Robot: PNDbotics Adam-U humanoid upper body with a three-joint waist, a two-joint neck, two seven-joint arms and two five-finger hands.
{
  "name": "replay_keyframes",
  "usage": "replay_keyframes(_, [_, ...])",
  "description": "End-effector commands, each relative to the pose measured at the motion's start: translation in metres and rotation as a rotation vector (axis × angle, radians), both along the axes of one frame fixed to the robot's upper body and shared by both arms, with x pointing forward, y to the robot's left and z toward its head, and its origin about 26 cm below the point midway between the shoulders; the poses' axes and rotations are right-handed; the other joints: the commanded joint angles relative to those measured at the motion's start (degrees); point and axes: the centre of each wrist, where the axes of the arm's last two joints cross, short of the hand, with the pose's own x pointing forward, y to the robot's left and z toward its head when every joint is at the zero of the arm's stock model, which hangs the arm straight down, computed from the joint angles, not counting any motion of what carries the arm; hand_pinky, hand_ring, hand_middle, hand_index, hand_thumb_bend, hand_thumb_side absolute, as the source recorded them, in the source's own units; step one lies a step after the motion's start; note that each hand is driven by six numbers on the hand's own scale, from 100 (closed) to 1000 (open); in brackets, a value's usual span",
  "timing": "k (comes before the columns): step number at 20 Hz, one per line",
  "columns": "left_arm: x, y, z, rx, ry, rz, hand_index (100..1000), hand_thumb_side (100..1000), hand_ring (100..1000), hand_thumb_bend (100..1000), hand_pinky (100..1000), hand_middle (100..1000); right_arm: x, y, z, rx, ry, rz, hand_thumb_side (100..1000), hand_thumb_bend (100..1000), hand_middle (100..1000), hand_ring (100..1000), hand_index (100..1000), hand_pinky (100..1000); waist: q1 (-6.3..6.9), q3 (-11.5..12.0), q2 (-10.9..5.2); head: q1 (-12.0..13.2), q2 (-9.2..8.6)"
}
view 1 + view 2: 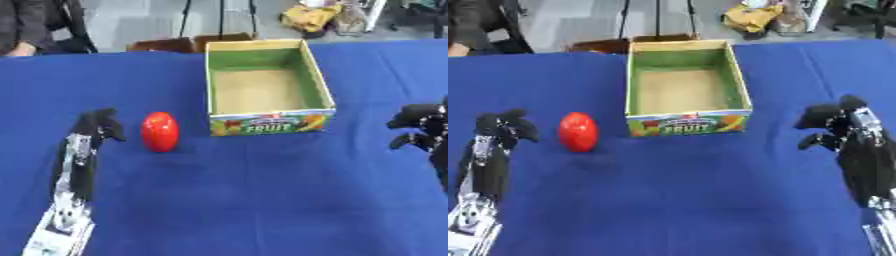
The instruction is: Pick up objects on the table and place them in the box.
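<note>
Left arm: was seen running up from the lower left corner of the frame, silver at the bottom and black above.
Left hand: was held at centre left, just left of the red object; the fingers were curled together and nothing was held in them; no contact with the red object was shown.
Right hand: was seen at centre right, best in the right eye view, with the black forearm rising from the lower right edge; the fingers were bent inward and were half open and empty.
Red object: a smooth, egg-shaped red item, perhaps a tomato or similar fruit, was stood upright on the cloth left of centre, just left of the box's front left corner and apart from it.
Tablecloth: a blue cloth was spread over the whole table; the red object, the box and both hands were set against it.
Box: an open cardboard carton with "FRUIT" printed on its front wall was placed at upper centre; green inner walls and a tan floor were shown, and nothing was seen lying inside.
</note>
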Motion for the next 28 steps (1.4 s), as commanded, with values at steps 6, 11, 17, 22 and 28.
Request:
replay_keyframes(6, [0.000, 0.008, 0.011, 0.027, -0.033, 0.001, 742, 914, 486, 672, 740, 525, 0.000, -0.001, 0.008, -0.013, -0.029, -0.001, 966, 100, 588, 650, 674, 464, -0.19, 0.08, -1.01, -0.15, 0.01])
replay_keyframes(11, [0.005, 0.014, 0.023, 0.118, -0.029, -0.006, 754, 727, 500, 741, 750, 542, 0.000, -0.001, 0.008, -0.015, -0.027, -0.001, 965, 100, 588, 650, 674, 464, -0.14, 0.11, -1.18, -0.20, 0.06])
replay_keyframes(17, [0.023, 0.025, 0.095, 0.587, -0.037, 0.033, 805, 533, 581, 706, 790, 627, -0.001, -0.002, 0.005, -0.020, -0.015, -0.003, 964, 100, 588, 650, 674, 463, 0.19, -0.01, -2.00, -0.26, 0.47])
replay_keyframes(22, [0.040, 0.021, 0.151, 0.995, 0.025, -0.004, 821, 497, 630, 680, 793, 682, -0.002, -0.003, 0.002, -0.025, -0.003, -0.004, 964, 100, 588, 650, 674, 464, 0.52, -0.41, -2.69, -0.36, 0.82])
replay_keyframes(28, [0.075, 0.017, 0.171, 1.309, 0.207, -0.068, 820, 471, 672, 691, 770, 702, -0.002, -0.004, 0.000, -0.029, 0.005, -0.001, 964, 100, 588, 650, 674, 464, 0.76, -0.59, -3.18, -0.60, 1.00])
